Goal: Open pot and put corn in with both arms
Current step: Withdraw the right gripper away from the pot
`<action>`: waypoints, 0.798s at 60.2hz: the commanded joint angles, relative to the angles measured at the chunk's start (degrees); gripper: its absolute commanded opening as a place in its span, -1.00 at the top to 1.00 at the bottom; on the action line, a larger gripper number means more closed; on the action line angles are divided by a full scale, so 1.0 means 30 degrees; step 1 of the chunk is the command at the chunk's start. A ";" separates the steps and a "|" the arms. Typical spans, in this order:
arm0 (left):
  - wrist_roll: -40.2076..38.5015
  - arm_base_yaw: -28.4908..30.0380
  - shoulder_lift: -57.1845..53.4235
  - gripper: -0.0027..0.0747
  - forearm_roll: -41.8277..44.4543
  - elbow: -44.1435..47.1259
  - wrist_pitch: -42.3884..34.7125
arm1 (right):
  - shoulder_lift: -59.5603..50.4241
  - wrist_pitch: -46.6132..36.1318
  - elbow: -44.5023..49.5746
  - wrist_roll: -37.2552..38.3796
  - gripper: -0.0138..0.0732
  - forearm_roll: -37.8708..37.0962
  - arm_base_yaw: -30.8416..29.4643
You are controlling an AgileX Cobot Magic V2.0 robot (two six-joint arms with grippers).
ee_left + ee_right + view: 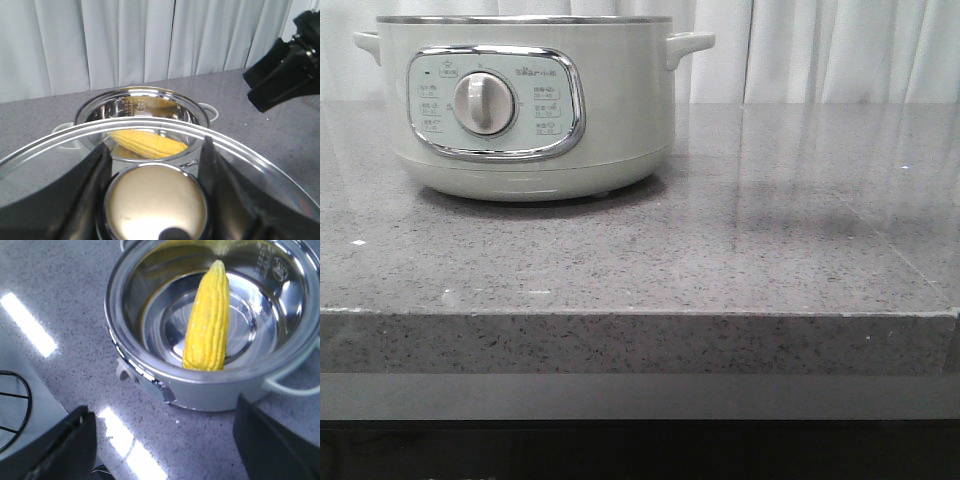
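While the left tool (156, 165) hangs above the cream-white round electric pot (145, 122), clenched on a glass lid's brass-coloured knob (157, 200), the right tool (160, 440) hovers released (nothing between its fingers) over the yellow corn cob (207, 317) lying inside.

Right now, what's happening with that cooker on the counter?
The pot sits open on the grey counter, and the corn already lies inside its steel bowl. The left gripper is shut on the glass lid, gripping its knob and holding it off the pot. The right gripper hangs above the pot, open and empty.
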 commanded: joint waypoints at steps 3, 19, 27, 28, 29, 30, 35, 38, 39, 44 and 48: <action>-0.0149 -0.0033 -0.0045 0.55 -0.0077 -0.0712 -0.2793 | -0.3148 -0.3164 0.3263 -0.0007 -0.65 0.0416 -0.0033; -0.0149 -0.0033 -0.0045 0.55 -0.0077 -0.0712 -0.2793 | -0.7730 -0.5626 1.0655 -0.0023 -0.65 0.0416 -0.0033; -0.0149 -0.0033 -0.0045 0.55 -0.0077 -0.0712 -0.2793 | -0.9812 -0.6753 1.3657 -0.0023 -0.65 0.0416 -0.0033; -0.0149 -0.0033 -0.0045 0.55 -0.0077 -0.0712 -0.2793 | -1.0015 -0.6870 1.3919 -0.0023 -0.65 0.0416 -0.0033; -0.0149 -0.0033 -0.0045 0.55 -0.0077 -0.0712 -0.2793 | -1.0213 -0.7054 1.4181 -0.0023 -0.65 0.0416 -0.0033; -0.0149 -0.0033 -0.0045 0.55 -0.0077 -0.0712 -0.2793 | -1.0405 -0.7170 1.4435 -0.0023 -0.65 0.0416 -0.0033; -0.0149 -0.0033 -0.0045 0.55 -0.0077 -0.0712 -0.2793 | -1.1486 -0.7915 1.5737 -0.0023 -0.65 0.0416 -0.0033; -0.0149 -0.0033 -0.0045 0.55 -0.0077 -0.0712 -0.2793 | -1.2026 -0.8296 1.6321 -0.0023 -0.65 0.0416 -0.0033; -0.0149 -0.0033 -0.0045 0.55 -0.0077 -0.0712 -0.2793 | -1.2159 -0.8398 1.6515 -0.0023 -0.65 0.0416 -0.0033; -0.0149 -0.0033 -0.0045 0.55 -0.0077 -0.0712 -0.2793 | -1.2814 -0.8832 1.7079 -0.0023 -0.65 0.0416 -0.0033; -0.0149 -0.0033 -0.0045 0.55 -0.0077 -0.0712 -0.2793 | -1.2933 -0.8834 1.7197 -0.0023 -0.65 0.0416 -0.0033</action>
